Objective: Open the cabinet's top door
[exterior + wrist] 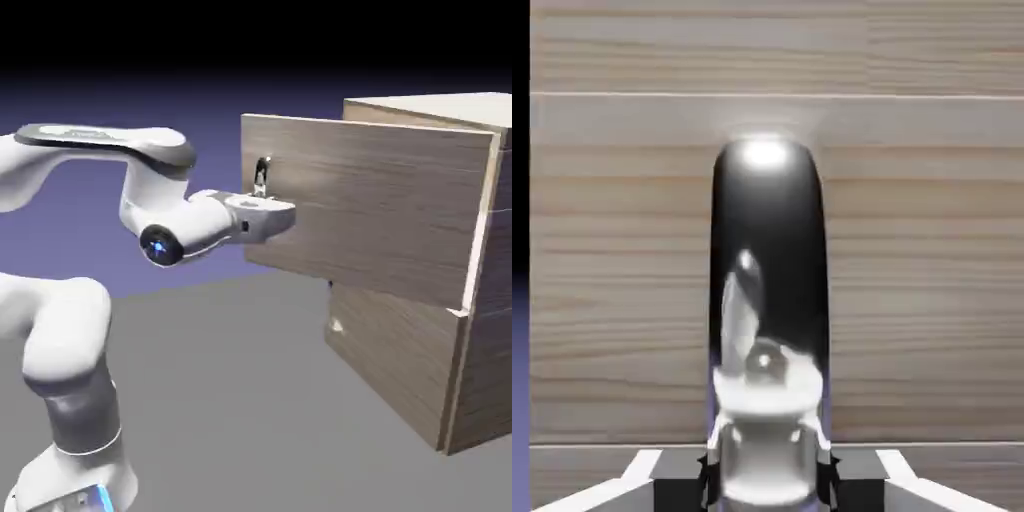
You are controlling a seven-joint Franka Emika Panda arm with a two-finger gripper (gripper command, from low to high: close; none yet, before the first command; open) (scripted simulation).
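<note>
Clenched tight on the handle [262, 176]: pincer [260, 190] pointing up from the white hand, jaws nearly together with the curved metal bar caught between them. In the hand view, handle [768, 300] rising dark and glossy from between the two grey fingertips [682, 475] at the bottom edge, a bright highlight at its upper end, wood-grain panel filling everything behind it. Pincer [768, 470] shown there closed around the handle's base, grey tips pressed against both sides of the metal.

Top door [370, 205] swung well out from the cabinet [450, 300], standing at a wide angle to the cabinet's front, hinged along the edge toward the exterior view's right, free edge with the handle toward the exterior view's left. Same door in the hand view [912, 250] seen face-on, with horizontal grain and a pale seam crossing near the top. Lower panel [395, 355] flush and shut beneath it, a small pale handle just visible near its left edge.

White arm [100, 160] rising from the lower left, folded back on itself, forearm level and reaching right to the door's free edge. Grey table [220, 400] under arm and cabinet, blue-violet backdrop behind.
</note>
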